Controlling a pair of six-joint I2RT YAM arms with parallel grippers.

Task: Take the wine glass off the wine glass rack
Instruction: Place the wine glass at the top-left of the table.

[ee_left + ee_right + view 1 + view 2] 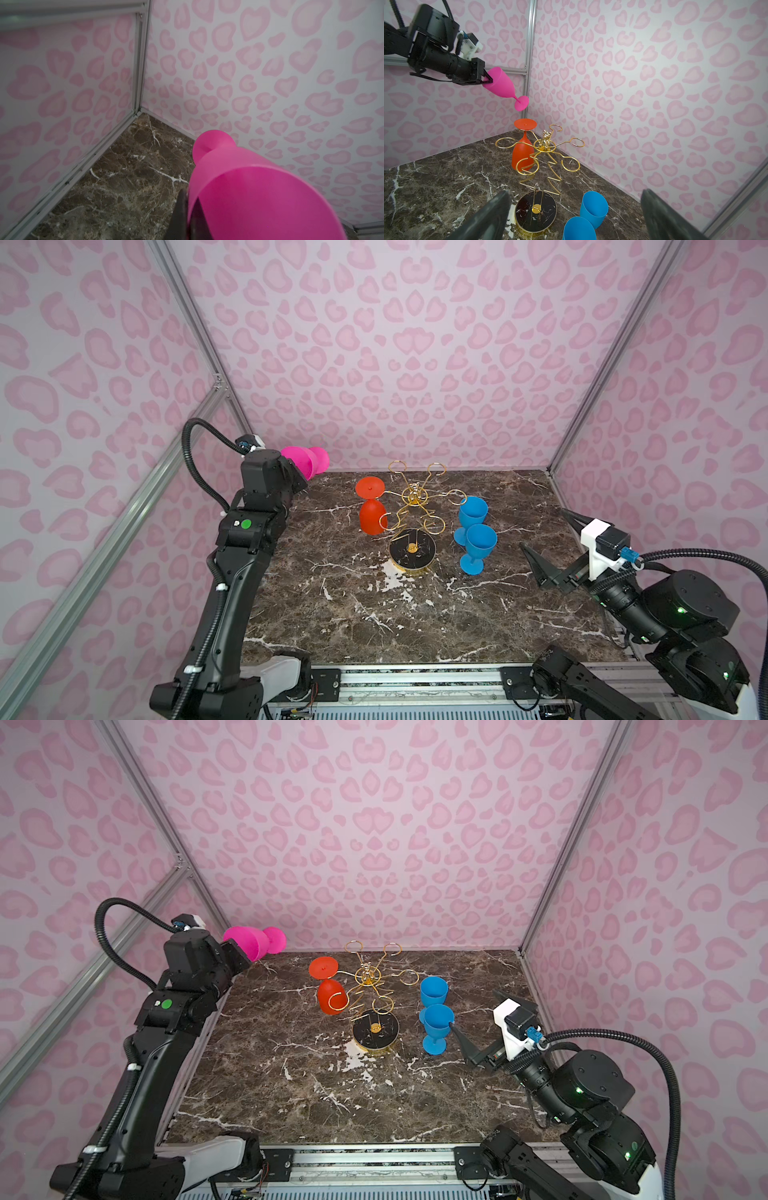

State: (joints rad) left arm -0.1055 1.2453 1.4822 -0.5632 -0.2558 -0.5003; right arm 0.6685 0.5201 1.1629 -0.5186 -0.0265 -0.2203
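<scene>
A dark brown, white-veined marble surface (pixel 374 622) fills the lower middle of both top views. Near frame centre, the wine glass rack (pixel 412 551) stands on its round black base. To its right, a nearer blue glass (pixel 478 548) and a farther blue glass (pixel 472 512) stand upright, close together.

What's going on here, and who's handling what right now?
The left pincer is shut on the rim of the pink wine glass, holding it tilted in the air, clear of the wine glass rack. A red glass hangs upside down from the rack; two blue glasses stand on the table beside it. The right pincer hovers open and empty near them.
</scene>
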